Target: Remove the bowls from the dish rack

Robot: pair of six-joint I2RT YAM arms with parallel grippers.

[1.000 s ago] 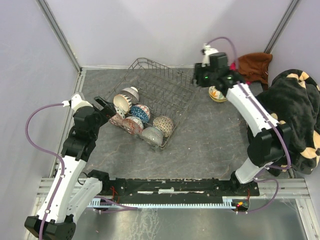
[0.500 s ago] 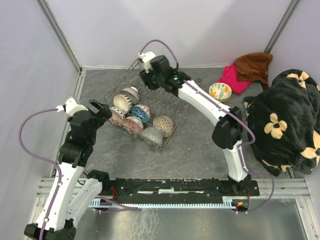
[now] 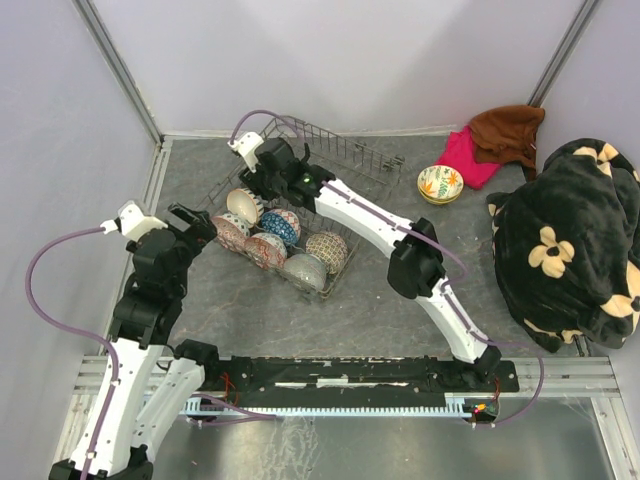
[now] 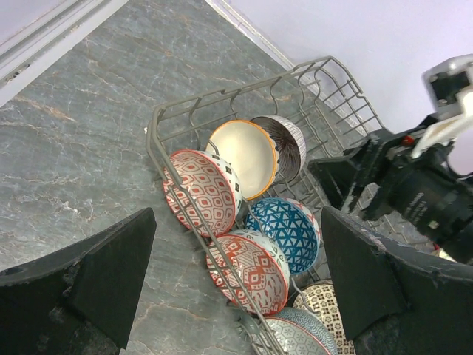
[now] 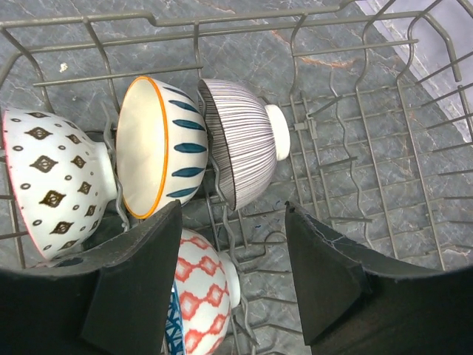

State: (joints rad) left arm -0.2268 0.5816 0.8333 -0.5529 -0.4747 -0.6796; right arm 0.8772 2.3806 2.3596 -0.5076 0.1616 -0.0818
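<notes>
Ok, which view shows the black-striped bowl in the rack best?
Right wrist: the striped bowl stands on edge mid-frame, outside and foot plain. Left wrist shows only part of its inside behind the cream bowl. In the top view the right gripper mostly covers it.

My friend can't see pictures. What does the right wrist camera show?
The right hand, open and empty, hovers over a grey-striped bowl standing on edge in the wire dish rack. Left of it stand a cream bowl with an orange rim and a white bowl with dark diamonds; a red-patterned bowl peeks out below.
</notes>
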